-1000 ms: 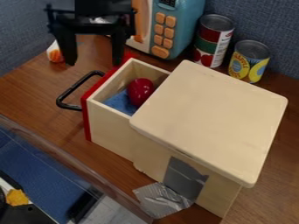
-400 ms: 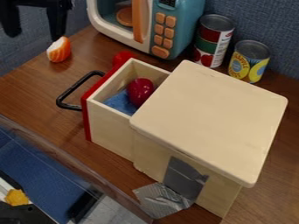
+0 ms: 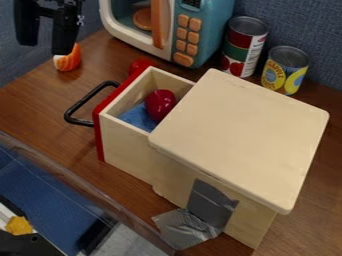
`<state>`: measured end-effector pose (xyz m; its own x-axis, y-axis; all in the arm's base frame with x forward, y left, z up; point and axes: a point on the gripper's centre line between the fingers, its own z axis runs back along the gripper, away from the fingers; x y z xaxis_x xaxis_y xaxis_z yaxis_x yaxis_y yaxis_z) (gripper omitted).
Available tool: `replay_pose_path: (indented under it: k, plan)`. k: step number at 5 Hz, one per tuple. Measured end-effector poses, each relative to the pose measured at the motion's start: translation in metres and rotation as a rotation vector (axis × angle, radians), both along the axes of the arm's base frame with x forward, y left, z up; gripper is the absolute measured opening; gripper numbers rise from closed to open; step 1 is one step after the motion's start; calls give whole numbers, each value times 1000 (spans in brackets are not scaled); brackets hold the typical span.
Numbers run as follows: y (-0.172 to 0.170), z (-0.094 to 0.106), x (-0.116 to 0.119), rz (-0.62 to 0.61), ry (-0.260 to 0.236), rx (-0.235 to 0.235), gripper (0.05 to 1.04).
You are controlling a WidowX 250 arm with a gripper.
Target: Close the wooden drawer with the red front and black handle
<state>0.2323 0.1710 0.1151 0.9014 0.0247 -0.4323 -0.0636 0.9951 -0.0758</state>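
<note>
Gripper (image 3: 43,49), fingers apart, near one orange wedge (image 3: 69,60) by table's (image 3: 40,107) far-left edge. One drawer (image 3: 127,145) holds one red object (image 3: 160,104); two cans (image 3: 286,72), far edge.

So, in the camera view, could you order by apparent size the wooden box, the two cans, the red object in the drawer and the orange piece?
1. Wooden box
2. Taller can
3. Shorter can
Smallest, unsure: red object and orange piece; they look close in size, and the tool hides part of the latter.
</note>
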Motion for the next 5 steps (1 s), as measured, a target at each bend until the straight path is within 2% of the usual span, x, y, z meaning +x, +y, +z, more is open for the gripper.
replay_pose_path:
  k: [1, 2, 3, 4, 5]
  plan:
    - [7, -20, -4, -13, -87, 62, 1001]
    - [7, -29, -12, 55, -246, 133, 1001]
    - [9, -42, -12, 84, -298, 188, 1001]
    - [13, -52, -5, 47, -317, 245, 1001]
    - [18, -53, 3, 5, -316, 237, 1001]
